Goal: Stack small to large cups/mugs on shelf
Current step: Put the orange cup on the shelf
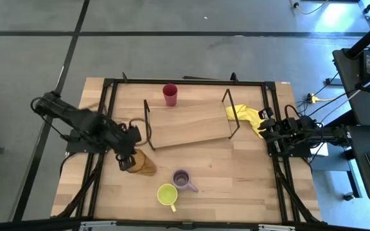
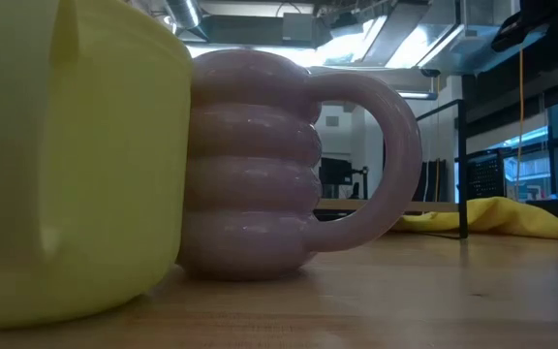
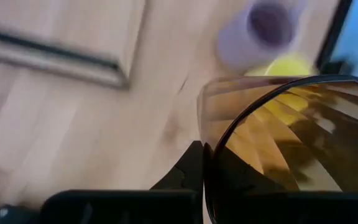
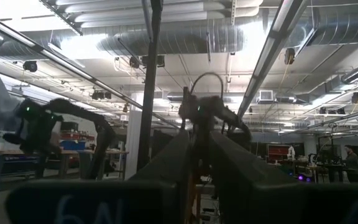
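Note:
My left gripper (image 1: 127,156) is at the table's left, shut on the amber-brown tumbler (image 1: 142,165), which fills the left wrist view (image 3: 291,149). The pale purple mug (image 1: 184,179) and the yellow-green mug (image 1: 167,194) stand on their bases near the front edge; both loom large in the low view (image 2: 260,165) (image 2: 66,165). The red cup (image 1: 170,94) stands upright on the table just beyond the shelf (image 1: 188,125). My right gripper (image 1: 266,126) waits at the right edge, fingers slightly open, pointing up toward the ceiling. My left gripper holds the tumbler at its rim (image 3: 211,155), coming from the table's left. One dark finger (image 3: 188,171) lies against the outside of the wall; the other is inside the glass. The tumbler is tipped, its base pointing toward the two mugs. I cannot tell whether it touches the table.
A yellow cloth (image 1: 249,117) lies at the shelf's right end, beside the right gripper, and shows in the low view (image 2: 492,218). Black rails frame the table (image 1: 191,81). Bare wood lies between the shelf and the two mugs.

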Robot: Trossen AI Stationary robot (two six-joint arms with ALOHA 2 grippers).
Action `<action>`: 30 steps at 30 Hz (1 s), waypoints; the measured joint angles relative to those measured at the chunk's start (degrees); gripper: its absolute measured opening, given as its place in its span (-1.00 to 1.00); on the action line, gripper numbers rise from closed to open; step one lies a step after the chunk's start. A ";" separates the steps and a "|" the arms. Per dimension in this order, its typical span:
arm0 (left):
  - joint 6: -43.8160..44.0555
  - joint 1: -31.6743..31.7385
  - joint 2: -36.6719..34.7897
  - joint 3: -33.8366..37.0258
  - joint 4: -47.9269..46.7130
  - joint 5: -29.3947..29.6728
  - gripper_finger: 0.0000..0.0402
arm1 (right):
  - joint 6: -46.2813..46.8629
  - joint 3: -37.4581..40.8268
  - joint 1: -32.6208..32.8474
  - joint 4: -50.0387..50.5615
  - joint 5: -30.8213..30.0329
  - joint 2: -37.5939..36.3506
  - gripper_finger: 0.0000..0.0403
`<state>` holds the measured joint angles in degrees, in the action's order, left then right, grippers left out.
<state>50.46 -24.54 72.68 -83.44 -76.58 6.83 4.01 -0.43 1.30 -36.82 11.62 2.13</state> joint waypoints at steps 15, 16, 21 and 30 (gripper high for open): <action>-33.00 29.24 25.29 -33.35 -13.46 -2.36 -0.99 | 0.00 0.00 0.00 0.35 0.01 0.00 -0.67; -33.52 31.62 25.72 -33.20 -13.24 -2.42 -0.99 | 0.00 0.00 -0.01 0.48 0.05 0.00 -0.67; -34.37 40.85 27.02 -30.15 -13.40 -4.21 -0.97 | 0.00 0.01 -0.01 1.84 0.55 0.01 -0.67; -33.80 39.79 26.68 -20.86 -12.57 -1.41 -0.97 | 0.00 0.01 0.00 3.20 0.14 0.00 -0.67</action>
<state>16.66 15.26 99.35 -104.30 -89.14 5.42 4.01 -0.42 1.30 -33.63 11.75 2.13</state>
